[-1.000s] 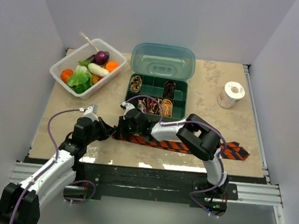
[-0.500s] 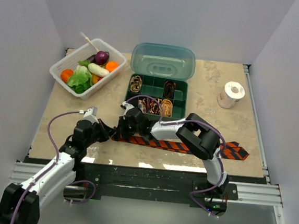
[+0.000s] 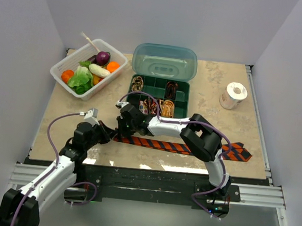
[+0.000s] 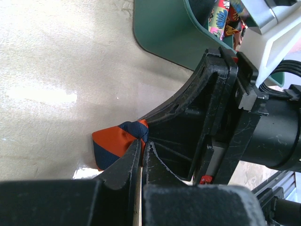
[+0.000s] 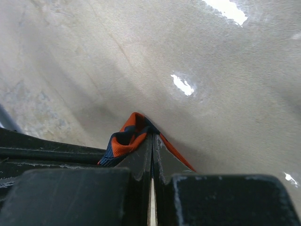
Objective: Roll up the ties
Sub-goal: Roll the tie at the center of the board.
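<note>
An orange-red tie with navy stripes (image 3: 180,147) lies flat along the table's near edge. Its left end (image 4: 114,144) is folded up into a small bunch. My left gripper (image 4: 142,147) is shut on that bunch from the left, seen from above at the left gripper (image 3: 109,132). My right gripper (image 5: 153,137) (image 3: 120,129) is shut on a fold of the same end (image 5: 128,137), right beside the left gripper. Several small coiled ties (image 3: 168,107) sit in compartments of the green box (image 3: 181,97).
The green box's lid (image 3: 165,61) stands open behind it. A white basket of toy vegetables (image 3: 89,68) is at the back left. A white tape roll (image 3: 233,95) stands at the right. The right arm's elbow (image 3: 204,141) hangs over the tie's middle.
The right gripper has shifted a little to the left with the tie end in it. The left arm has barely moved. Both grippers stay shut.
</note>
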Available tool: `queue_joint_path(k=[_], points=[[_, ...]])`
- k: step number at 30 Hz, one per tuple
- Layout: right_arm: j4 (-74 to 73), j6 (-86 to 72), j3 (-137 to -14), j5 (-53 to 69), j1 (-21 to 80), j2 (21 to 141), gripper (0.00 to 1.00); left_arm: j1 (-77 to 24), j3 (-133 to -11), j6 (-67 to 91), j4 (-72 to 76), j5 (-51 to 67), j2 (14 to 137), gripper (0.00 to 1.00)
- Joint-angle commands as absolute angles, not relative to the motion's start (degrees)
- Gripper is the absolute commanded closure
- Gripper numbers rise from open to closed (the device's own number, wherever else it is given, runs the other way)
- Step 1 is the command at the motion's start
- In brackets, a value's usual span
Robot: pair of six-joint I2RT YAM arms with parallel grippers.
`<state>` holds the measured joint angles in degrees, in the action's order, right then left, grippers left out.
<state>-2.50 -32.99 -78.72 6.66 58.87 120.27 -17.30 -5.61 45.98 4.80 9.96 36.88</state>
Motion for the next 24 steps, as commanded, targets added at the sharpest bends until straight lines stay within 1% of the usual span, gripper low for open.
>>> queue_joint_path(k=[1,5,11,13,18,24], points=[[-11.4,-27.6,-82.4,-1.1,59.2,116.2,1.00,-17.8,-5.1,46.2,5.2,10.0,37.1,1.00],[-12.8,-27.2,-81.9,-2.3,59.2,113.5,1.00,-18.1,-5.7,45.7,6.2,10.5,38.8,1.00],[-10.5,-27.2,-78.7,-0.7,59.2,110.4,1.00,-18.3,-7.4,44.7,3.8,9.4,36.4,1.00],[-9.3,-27.7,-78.3,-0.2,59.2,110.7,1.00,-18.3,-8.3,44.4,2.9,9.1,36.2,1.00],[-2.6,-30.8,-77.0,6.4,59.3,113.9,1.00,-18.3,-9.2,44.2,0.9,8.2,34.1,1.00],[2.1,-35.1,-75.4,8.8,59.2,117.0,1.00,-18.3,-9.1,45.4,-1.8,6.8,30.7,1.00]])
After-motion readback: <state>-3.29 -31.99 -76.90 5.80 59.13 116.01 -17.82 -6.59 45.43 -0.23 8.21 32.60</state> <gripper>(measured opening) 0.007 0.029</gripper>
